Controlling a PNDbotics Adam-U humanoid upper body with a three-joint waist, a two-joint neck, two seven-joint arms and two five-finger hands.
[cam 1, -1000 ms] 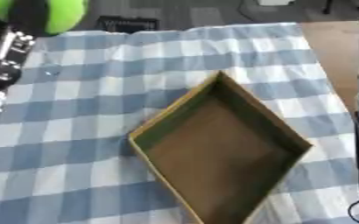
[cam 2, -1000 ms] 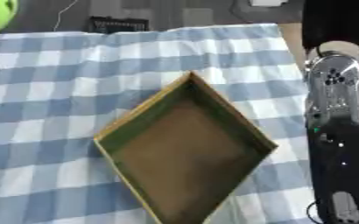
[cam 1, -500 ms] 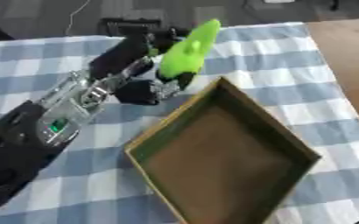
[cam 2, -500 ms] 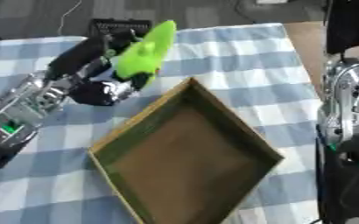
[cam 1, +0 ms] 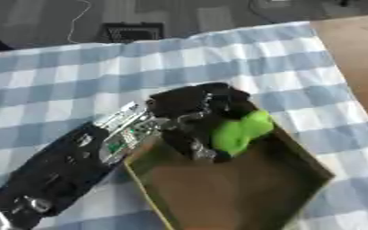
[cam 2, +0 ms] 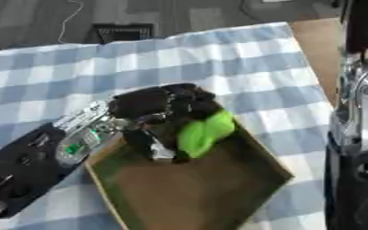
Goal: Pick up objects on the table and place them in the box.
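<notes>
My left hand (cam 1: 193, 112) reaches in from the lower left and hangs over the far end of the cardboard box (cam 1: 305, 161). Its fingers are curled round a bright green object (cam 1: 238, 131), which sits low over the box's brown floor. The box lies askew on the blue and white checked tablecloth (cam 1: 77, 76). My right arm (cam 2: 360, 134) stands at the right edge of the right eye view; its hand does not show.
A bare wooden surface (cam 1: 356, 40) lies past the cloth at the far right. A dark grille-like item (cam 1: 132, 31) and a white cable (cam 1: 77, 13) lie on the floor beyond the table's far edge.
My left hand has carried the green object from above the box's far-left edge down into the box. The camera has also shifted.
</notes>
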